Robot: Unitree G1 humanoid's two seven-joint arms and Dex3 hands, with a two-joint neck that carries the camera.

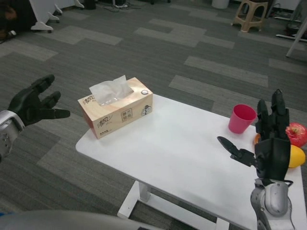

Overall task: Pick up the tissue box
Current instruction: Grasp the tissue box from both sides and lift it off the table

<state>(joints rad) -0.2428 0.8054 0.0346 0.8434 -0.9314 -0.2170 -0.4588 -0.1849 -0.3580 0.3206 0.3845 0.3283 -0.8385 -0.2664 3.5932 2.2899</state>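
Note:
The tissue box (116,107) is tan cardboard with a white tissue sticking out of its top. It stands on the far left corner of the white table (187,153). My left hand (34,102) hovers off the table's left side, level with the box and a short gap from it, fingers spread and holding nothing. My right hand (267,139) is raised over the table's right part, far from the box, fingers apart and empty.
A pink cup (241,118) stands at the table's right. Behind my right hand lie a red apple (296,133), a yellow fruit (296,156) and a bit of an orange fruit (257,138). A plastic stool (251,14) stands on the carpet far back.

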